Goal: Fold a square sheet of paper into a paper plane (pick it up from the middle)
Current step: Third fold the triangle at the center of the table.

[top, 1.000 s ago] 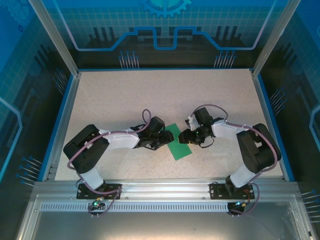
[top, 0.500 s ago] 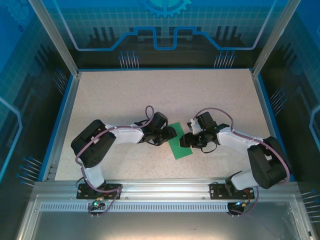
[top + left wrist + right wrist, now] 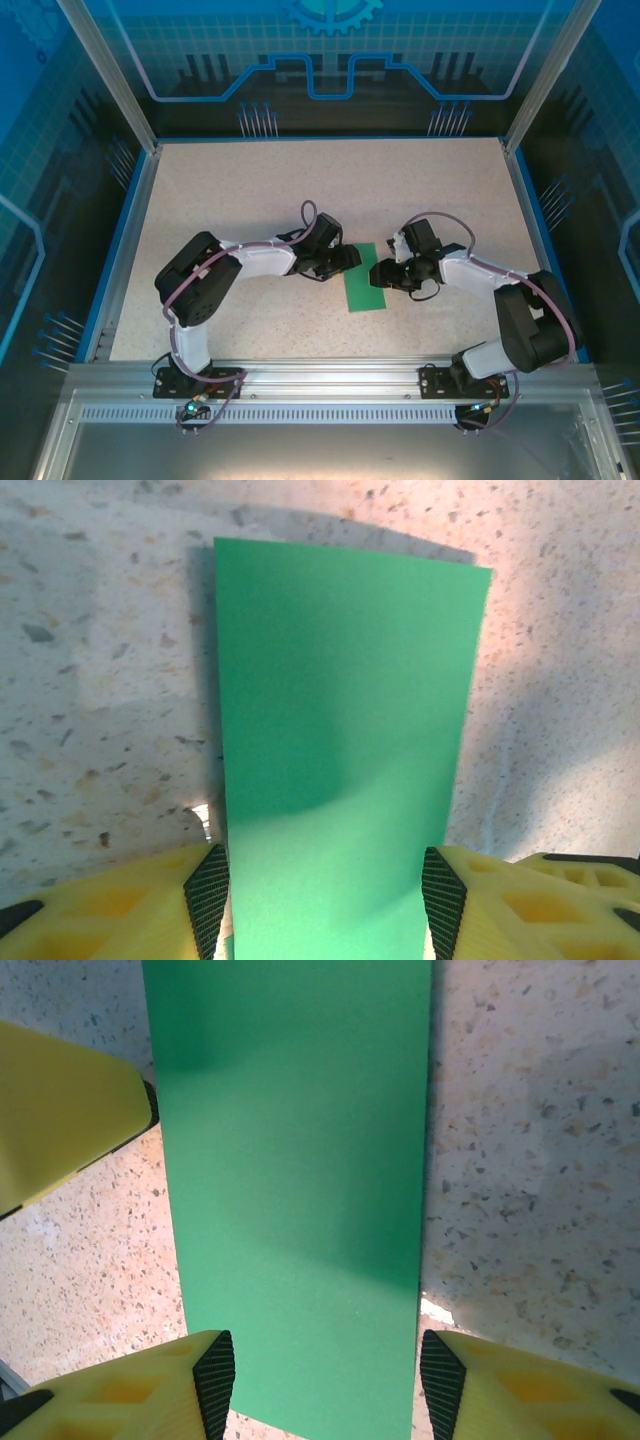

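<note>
I see the narrow folded strip of bright-green matte paper [image 3: 364,279] lying flat on the speckled beige surface [image 3: 250,190], between my two arms. The left end effector [image 3: 325,890] stands open, with a yellow finger and its black ribbed pads [image 3: 208,892] at each long edge of the strip. The paper runs through the gap and away ahead of it to a square-cut far end. I cannot tell whether those pads press the edges or merely sit beside them. The right end effector [image 3: 325,1380] is open too and straddles the same strip from the other side. One of its pads overlaps the paper's edge and the other sits just beside the opposite edge. Ahead of it and off to one side, a yellow finger of the left end effector lies close beside the paper.
</note>
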Controlling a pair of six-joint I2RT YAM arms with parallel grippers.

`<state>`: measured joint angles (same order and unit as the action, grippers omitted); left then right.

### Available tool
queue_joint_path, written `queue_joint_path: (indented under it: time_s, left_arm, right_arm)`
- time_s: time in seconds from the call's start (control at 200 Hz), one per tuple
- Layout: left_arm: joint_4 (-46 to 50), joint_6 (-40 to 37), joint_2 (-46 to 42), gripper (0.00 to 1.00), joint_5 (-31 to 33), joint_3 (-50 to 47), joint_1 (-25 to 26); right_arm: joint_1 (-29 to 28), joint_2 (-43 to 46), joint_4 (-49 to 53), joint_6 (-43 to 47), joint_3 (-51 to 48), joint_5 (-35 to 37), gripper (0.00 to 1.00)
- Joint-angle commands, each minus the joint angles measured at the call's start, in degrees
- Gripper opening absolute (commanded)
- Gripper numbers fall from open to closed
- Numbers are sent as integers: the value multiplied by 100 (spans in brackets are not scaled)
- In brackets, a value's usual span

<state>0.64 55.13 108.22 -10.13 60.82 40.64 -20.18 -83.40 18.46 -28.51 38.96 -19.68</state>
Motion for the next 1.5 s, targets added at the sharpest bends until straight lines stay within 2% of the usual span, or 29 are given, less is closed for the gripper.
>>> queue_joint_path:
  time_s: [0.0,0.23,0.485,0.93,1.36,1.49]
  left_arm:
    - [461,-214,-203,58,118,-5,-26]
    - [-11,-173,-642,52,-94,-351,29]
    - [-144,-248,-300,44,-507,-150,159]
    - [-276,-187,146,41,-653,-158,201]
    - [-124,-218,83,40,-562,-229,200]
    - [-100,-255,61,40,-573,-217,205]
  right_arm:
    - [136,-127,-103,-36,112,-18,55]
    - [170,-281,-240,-58,96,-105,55]
    - [241,-408,-487,-92,-11,-377,55]
    - [242,-443,-569,-76,-186,-625,53]
    - [304,164,-426,-137,-360,-780,53]
    - [330,180,-429,-129,-373,-894,49]
